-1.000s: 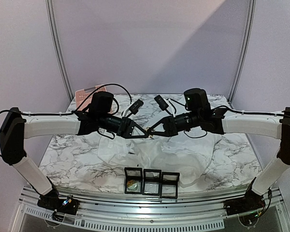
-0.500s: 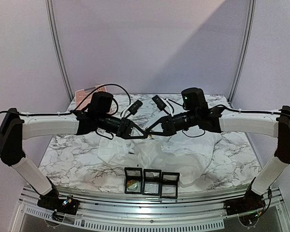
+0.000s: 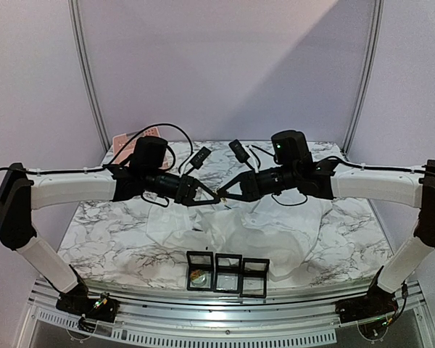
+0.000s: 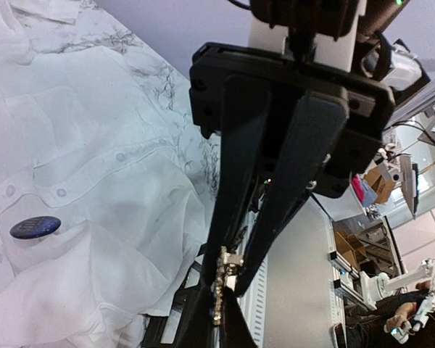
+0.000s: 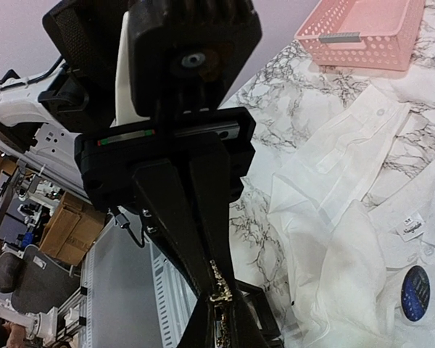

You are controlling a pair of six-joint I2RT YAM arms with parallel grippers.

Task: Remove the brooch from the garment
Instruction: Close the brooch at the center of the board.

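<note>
Over the last second the right fingers draw together, and they now pinch one end of the gold brooch. The left fingers are clamped tight on its other end, just as they were a second ago. The two arms meet tip to tip in the air above the white shirt, and the meeting point sits about as high over it as a second ago. The brooch hangs between the two sets of fingers, clear of the cloth and touching no part of the shirt, which lies crumpled on the marble counter. This brooch therefore looks to be already off the garment, and the fresh second grip reads as a handover or as steadying before it is carried away. If both grips pull apart while shut, the small piece could twist or slip. Three black display boxes stand at the near side of the shirt, and a pink basket stands beyond its far left corner. A dark blue round badge rests on the shirt front, and whether it is pinned there I cannot tell.
</note>
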